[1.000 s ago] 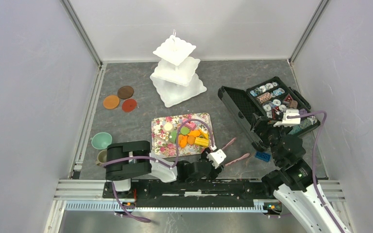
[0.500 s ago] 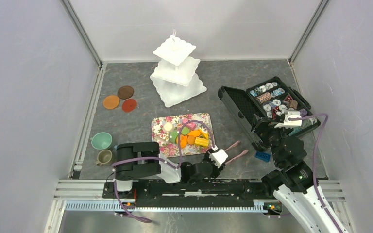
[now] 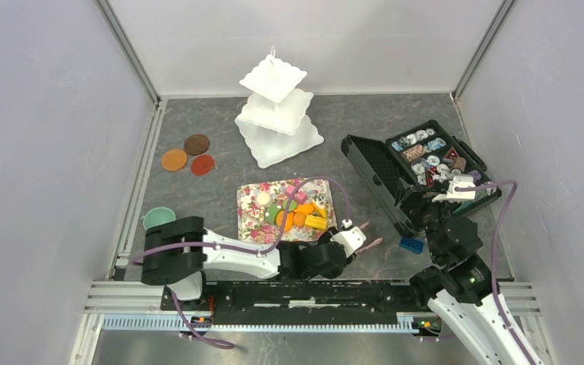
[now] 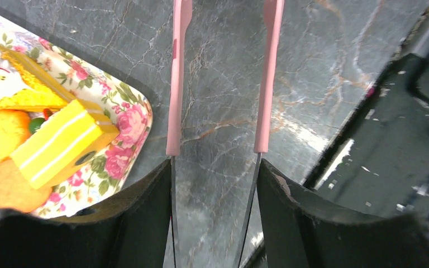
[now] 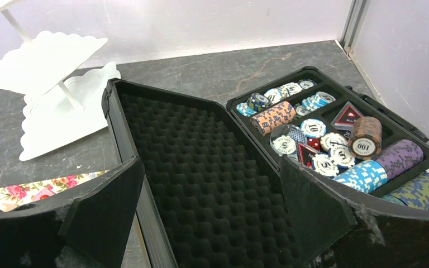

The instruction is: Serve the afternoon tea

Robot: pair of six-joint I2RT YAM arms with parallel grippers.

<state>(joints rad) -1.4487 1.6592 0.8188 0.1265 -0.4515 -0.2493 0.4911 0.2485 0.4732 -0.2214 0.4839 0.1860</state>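
Top external view suggests the serving has barely begun. A teal cup (image 3: 158, 218) stands by the left edge of the table (image 3: 365, 122), toward the near-left corner. Three saucers (image 3: 190, 156) lie clustered farther along that edge, with no cup on any of them. The white tiered stand (image 3: 277, 114) sits close to the far edge, and every tier that shows is bare. All the cakes (image 3: 296, 211) are heaped on the floral tray (image 3: 255, 220), about midway along the near edge. By this showing, every cake, cup and saucer is yet to be placed.

The left gripper (image 3: 369, 234) lies low just right of the tray. The pink tips of the tongs it holds are parted and nothing is between them. In the left wrist view only bare table shows in the gap, and the yellow cake (image 4: 61, 142) lies off to the left, outside the jaws.

A blue brick (image 3: 411, 245) and an open black case (image 3: 433, 156) occupy the right side. The right gripper (image 5: 209, 162) hangs over the case with its jaws spread wide and empty, well apart from the tray.
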